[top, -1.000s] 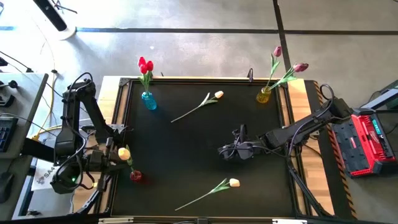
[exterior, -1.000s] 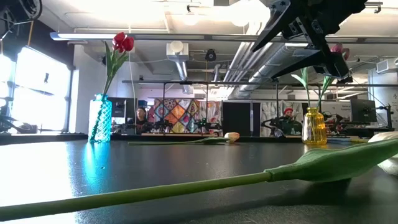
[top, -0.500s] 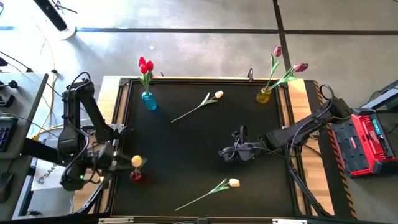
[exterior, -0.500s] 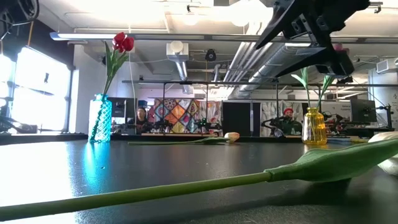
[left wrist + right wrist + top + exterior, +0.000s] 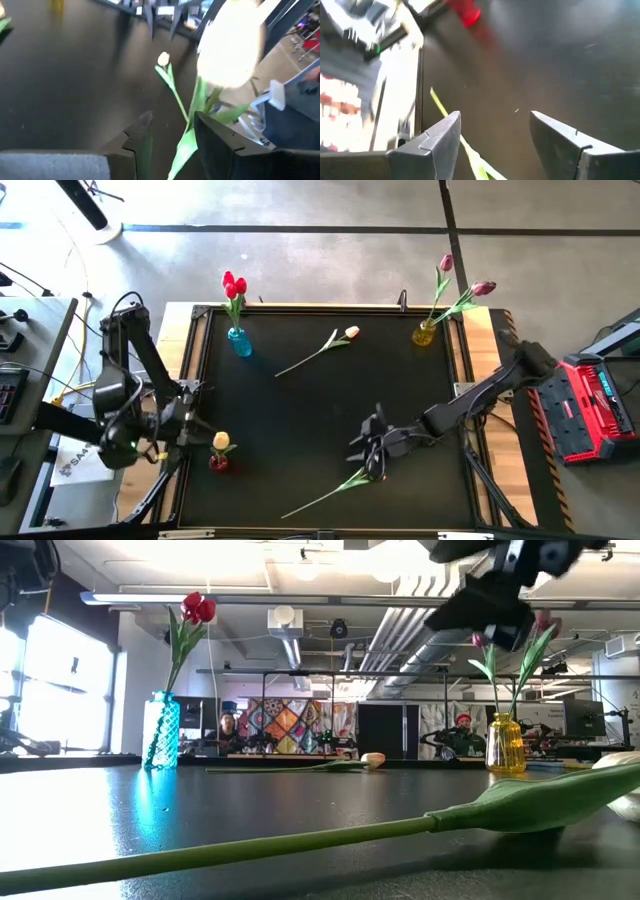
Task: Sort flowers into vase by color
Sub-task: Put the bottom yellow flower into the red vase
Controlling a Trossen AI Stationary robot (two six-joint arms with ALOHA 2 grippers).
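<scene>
A cream tulip (image 5: 220, 442) stands with its stem in the small red vase (image 5: 218, 464) at the table's left edge. My left gripper (image 5: 190, 428) is open beside it. In the left wrist view the tulip's stem (image 5: 199, 102) rises between the fingers of my left gripper (image 5: 172, 120). My right gripper (image 5: 368, 452) is open and hovers low over a second cream tulip (image 5: 325, 495) lying near the front edge; that tulip's stem (image 5: 465, 145) lies on the table between the fingers. A third cream tulip (image 5: 335, 340) lies on the far part of the table. My left gripper has the cream tulip's stem (image 5: 192, 125) running up between its open fingers, close beside one finger (image 5: 215, 137). I cannot tell whether the finger touches it. The tulip stands upright in the red vase.
A blue vase (image 5: 239, 342) with red tulips stands at the far left. A yellow vase (image 5: 424, 334) with pink tulips stands at the far right corner. The middle of the black table (image 5: 300, 410) is bare. In the low view the near tulip's stem (image 5: 300, 845) crosses the foreground.
My right gripper has moved from the table's middle toward the near edge and down, over the near cream tulip's head. My left gripper has carried the cream tulip a little toward the right and near edge; the tulip now stands in the red vase.
</scene>
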